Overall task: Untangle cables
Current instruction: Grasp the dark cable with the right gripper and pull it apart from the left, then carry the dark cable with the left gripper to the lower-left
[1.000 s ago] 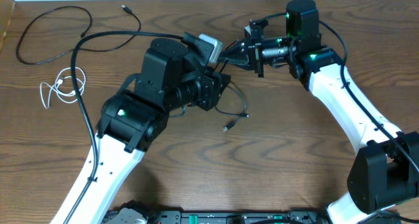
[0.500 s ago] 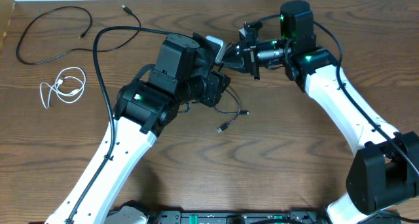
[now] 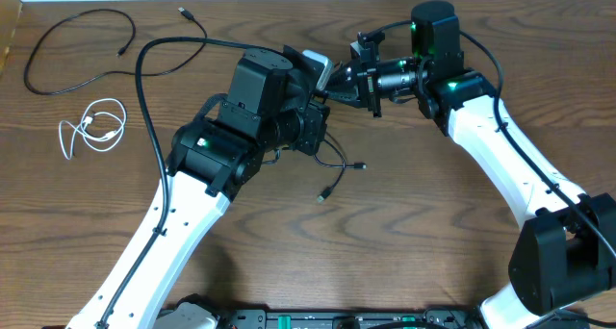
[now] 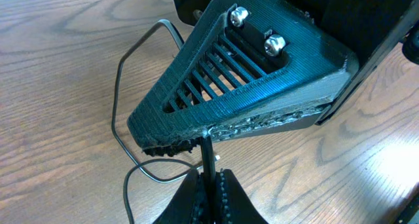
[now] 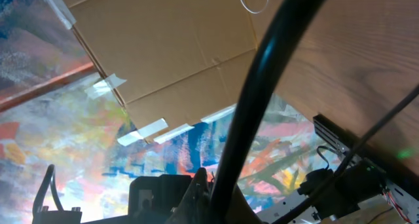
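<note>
- The left tool (image 4: 211, 177) is closed on the shorter black cable (image 4: 118, 112) — the cord rises from between its fingertips.
- The rest of that cable hangs loosely in the air just below the two tools.
- The right tool (image 3: 334, 87) is closed, its tip touching or just beside the left one; whether it pinches the cord I cannot tell.
- The longer black cable (image 3: 58, 29) and the white cable (image 3: 93, 127) lie well apart, at the worktop's far left.

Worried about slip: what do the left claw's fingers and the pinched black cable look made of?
The left claw fingers: black plastic, probably 3D-printed, matte; ribbed layer lines show. The black cable: smooth, slightly shiny jacket, likely rubber or PVC.
</note>
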Tool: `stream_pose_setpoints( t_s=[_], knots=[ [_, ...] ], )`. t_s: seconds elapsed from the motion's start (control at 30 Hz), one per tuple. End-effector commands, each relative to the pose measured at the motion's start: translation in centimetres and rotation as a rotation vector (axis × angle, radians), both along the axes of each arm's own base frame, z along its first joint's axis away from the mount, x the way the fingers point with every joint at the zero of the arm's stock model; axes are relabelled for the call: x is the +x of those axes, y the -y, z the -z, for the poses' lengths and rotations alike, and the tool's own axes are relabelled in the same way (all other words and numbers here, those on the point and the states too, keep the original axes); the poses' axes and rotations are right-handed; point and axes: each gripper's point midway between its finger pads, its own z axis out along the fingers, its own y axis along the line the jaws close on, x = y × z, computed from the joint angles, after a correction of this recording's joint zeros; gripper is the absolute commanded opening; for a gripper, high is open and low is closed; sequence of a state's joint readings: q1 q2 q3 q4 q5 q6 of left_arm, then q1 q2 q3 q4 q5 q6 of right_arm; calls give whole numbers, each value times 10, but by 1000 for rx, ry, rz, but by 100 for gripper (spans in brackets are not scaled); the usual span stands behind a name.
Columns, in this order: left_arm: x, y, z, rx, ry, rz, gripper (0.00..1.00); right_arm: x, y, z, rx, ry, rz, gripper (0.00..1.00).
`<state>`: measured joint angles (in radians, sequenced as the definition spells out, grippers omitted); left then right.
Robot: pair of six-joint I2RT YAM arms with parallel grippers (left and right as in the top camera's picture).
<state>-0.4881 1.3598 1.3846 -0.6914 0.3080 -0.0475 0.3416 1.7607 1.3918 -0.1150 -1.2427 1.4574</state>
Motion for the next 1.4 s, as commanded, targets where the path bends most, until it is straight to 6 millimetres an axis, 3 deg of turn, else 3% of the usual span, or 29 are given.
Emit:
stream_pose_setpoints(
  t_s=[0.0,0.03,0.1,0.13,0.23,0.27,0.4,0.53,0.67,0.8,0.87,1.1,1.37],
  knots=[
    [2,0,-6,0,24,2,7,-8,-2,-7,21,45,-41,2],
    [2,0,-6,-1,27,2,7,-7,-2,-7,20,62,-40,2],
    [3,0,-9,-13,31,-8,7,-2,0,-5,11,122,-21,13],
    [5,-3,-13,-33,29,-40,7,4,3,-4,3,189,-4,39],
    [7,-12,-25,-78,28,-98,7,12,11,-3,-3,284,13,77],
    [7,-18,-30,-96,32,-123,7,16,17,-3,-5,328,21,98],
    [3,-41,-55,-166,61,-213,8,34,44,-1,-23,473,62,99],
    [-9,-68,-84,-260,90,-320,7,43,73,12,-72,501,98,99],
    [-20,-100,-96,-328,74,-475,7,44,91,28,-126,485,113,99],
    [-28,-158,-91,-350,48,-810,7,40,101,51,-221,437,125,99],
    [-33,-180,-88,-345,46,-894,7,38,104,60,-266,417,126,99],
    [-48,-235,-58,-325,-77,-1155,8,38,108,69,-313,403,134,99],
    [-52,-296,-39,-303,-120,-1384,7,37,110,74,-338,388,139,99]
  ],
)
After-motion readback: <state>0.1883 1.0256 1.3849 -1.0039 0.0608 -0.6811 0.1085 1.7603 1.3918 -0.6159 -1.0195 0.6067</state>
